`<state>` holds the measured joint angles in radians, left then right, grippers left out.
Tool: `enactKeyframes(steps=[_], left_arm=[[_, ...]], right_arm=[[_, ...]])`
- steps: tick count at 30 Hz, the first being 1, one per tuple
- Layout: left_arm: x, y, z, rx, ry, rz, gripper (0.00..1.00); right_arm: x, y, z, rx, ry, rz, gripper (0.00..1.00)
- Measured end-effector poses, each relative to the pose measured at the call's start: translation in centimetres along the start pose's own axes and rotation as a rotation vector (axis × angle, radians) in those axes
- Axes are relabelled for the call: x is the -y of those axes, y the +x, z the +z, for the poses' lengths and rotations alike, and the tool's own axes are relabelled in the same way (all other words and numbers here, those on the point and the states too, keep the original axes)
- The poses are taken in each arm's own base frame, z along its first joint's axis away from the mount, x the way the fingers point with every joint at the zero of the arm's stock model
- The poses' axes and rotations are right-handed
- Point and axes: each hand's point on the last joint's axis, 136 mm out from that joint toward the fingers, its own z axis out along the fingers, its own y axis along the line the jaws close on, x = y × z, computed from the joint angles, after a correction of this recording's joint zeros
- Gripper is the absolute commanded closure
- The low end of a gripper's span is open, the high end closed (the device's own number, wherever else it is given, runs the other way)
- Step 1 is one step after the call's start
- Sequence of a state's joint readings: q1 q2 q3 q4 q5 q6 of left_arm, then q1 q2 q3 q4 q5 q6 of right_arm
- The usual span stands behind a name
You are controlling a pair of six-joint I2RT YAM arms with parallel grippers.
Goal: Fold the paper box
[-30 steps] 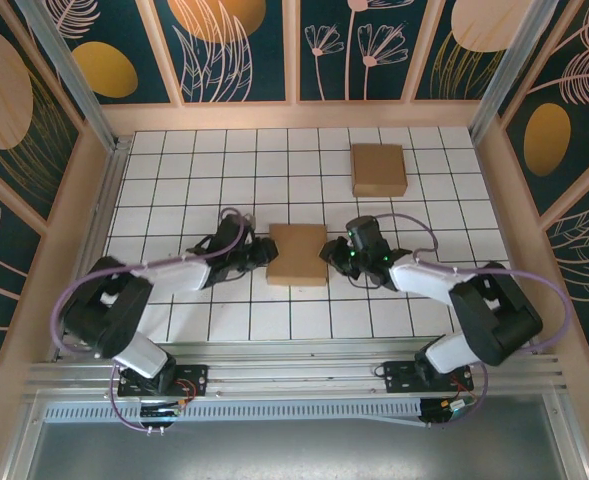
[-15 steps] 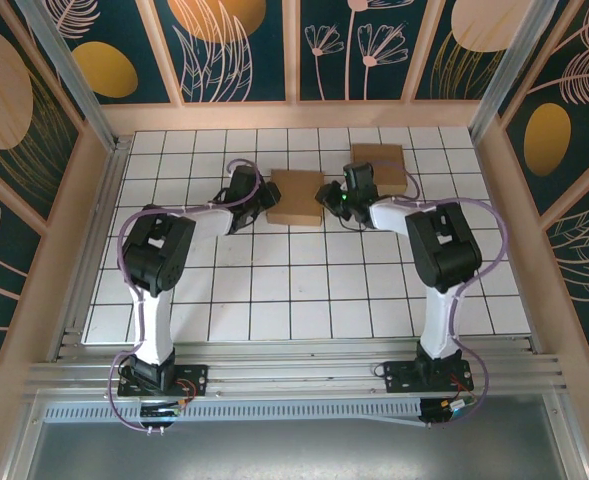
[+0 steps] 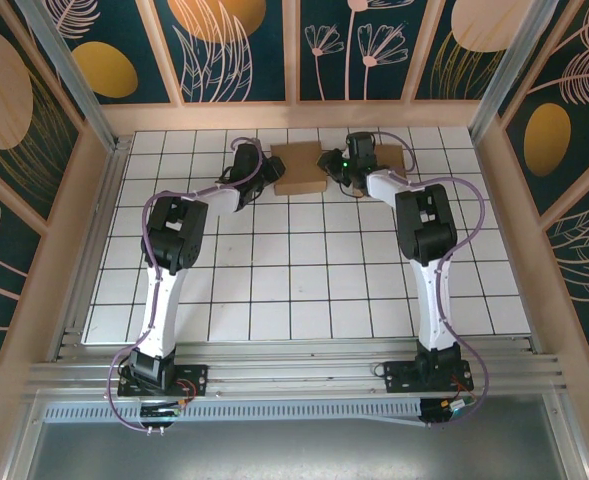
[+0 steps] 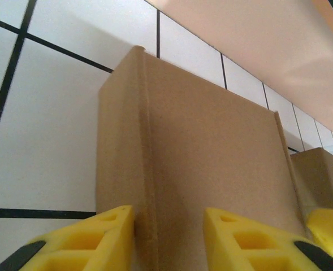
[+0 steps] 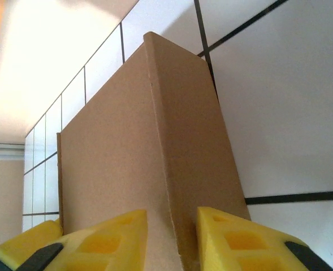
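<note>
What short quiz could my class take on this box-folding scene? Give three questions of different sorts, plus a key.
1. True or false: the paper box is at the table's near edge.
2. The left gripper and right gripper meet the box at: A) opposite sides B) the same side C) top and bottom
3. What colour are the fingers straddling its edge?
Key: 1 false, it is at the far edge; 2 A; 3 yellow.
</note>
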<state>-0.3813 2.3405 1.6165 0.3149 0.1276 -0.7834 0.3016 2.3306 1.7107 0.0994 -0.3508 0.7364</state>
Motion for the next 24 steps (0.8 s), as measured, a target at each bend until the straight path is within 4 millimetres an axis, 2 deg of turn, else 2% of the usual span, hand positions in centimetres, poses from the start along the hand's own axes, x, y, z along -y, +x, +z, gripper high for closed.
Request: enactKeyframes(steps=[5, 8, 10, 13, 16, 20, 22, 24], left_arm=[[0.7, -0.2, 0.0, -0.014, 0.019, 0.025, 0.53], [1.0, -0.1, -0.4, -0.029, 0.015, 0.049, 0.49], [1.8, -0.5, -1.2, -0.029, 0.021, 0.067, 0.46], [3.9, -2.0, -3.6, -0.008, 0.043, 0.099, 0.43], [7.0, -4.5, -7.7, 0.052, 0.085, 0.147, 0.37], [10.4, -7.2, -15.4, 0.163, 0.139, 0.22, 0.33], [10.9, -7.5, -19.3, 0.213, 0.147, 0.248, 0.3], [10.8, -7.5, -23.2, 0.268, 0.148, 0.278, 0.26]], right_arm=[[-0.4, 0.1, -0.2, -0.023, -0.004, -0.021, 0.52], [-0.9, 0.2, -1.2, -0.046, 0.002, -0.04, 0.44], [-1.9, 0.1, -2.5, -0.052, 0.001, -0.06, 0.41], [-4.7, -0.9, -6.0, -0.028, -0.021, -0.102, 0.38], [-8.1, -2.4, -11.2, 0.044, -0.055, -0.171, 0.37], [-11.5, -3.6, -19.9, 0.191, -0.083, -0.284, 0.35], [-12.0, -3.5, -23.7, 0.27, -0.074, -0.336, 0.32], [-11.3, -2.9, -26.8, 0.345, -0.04, -0.386, 0.27]])
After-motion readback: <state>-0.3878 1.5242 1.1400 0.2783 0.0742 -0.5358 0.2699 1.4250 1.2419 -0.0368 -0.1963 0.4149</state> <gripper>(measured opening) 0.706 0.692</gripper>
